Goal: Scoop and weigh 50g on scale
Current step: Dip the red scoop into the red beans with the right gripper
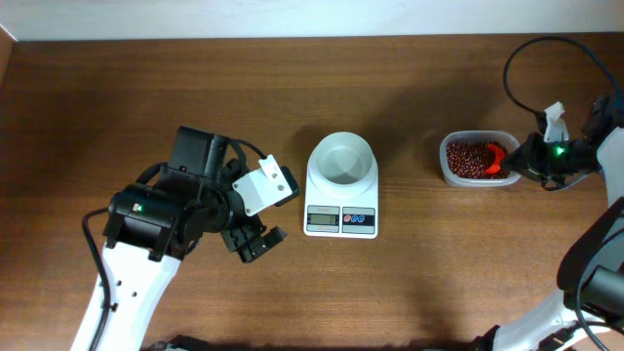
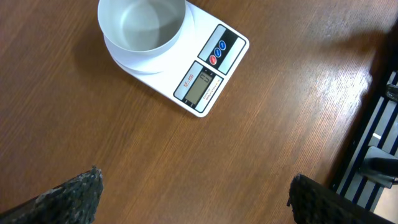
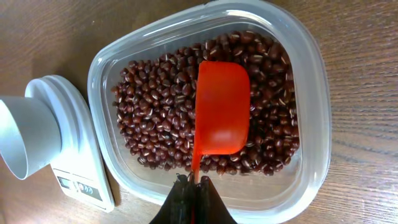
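overhead, the scale sits mid-table between the left gripper and the bean tub; left wrist, its fingers are spread, empty; right wrist, the right gripper pinches the red scoop by its thin handle, so a loaded scoop might twist and spill.

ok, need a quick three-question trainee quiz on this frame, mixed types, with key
1. True or false: the bowl on the scale is already filled.
2. What does the right end effector grip? A) the red scoop B) the bowl C) nothing
3. Fill in: the scoop lies in the clear tub of red ____.

Key: 1 false, the bowl is empty; 2 A, by the handle; 3 beans.
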Robot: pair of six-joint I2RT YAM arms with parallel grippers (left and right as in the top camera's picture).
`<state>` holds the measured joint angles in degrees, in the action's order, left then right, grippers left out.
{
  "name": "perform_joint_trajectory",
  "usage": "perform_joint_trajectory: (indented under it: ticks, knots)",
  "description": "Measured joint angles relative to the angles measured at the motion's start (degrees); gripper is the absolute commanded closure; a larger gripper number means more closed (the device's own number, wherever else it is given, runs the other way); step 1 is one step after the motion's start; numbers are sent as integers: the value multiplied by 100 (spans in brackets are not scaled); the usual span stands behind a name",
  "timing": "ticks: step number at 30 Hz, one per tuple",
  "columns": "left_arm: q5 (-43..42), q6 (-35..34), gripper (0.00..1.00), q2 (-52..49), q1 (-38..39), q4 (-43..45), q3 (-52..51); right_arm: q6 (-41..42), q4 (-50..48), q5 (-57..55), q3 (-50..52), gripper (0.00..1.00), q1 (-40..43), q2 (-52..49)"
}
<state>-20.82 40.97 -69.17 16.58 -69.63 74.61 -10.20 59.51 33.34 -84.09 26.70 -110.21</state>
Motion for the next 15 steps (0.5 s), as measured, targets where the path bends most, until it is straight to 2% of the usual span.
perform_joint_trajectory:
  ticks: [6, 15]
  knots:
    - [0, 0, 1, 0, 0, -2, 0, 0, 136, 577, 0, 96, 184, -63]
    - [0, 0, 1, 0, 0, 0, 0, -55, 588, 1283, 0, 96, 931, -66]
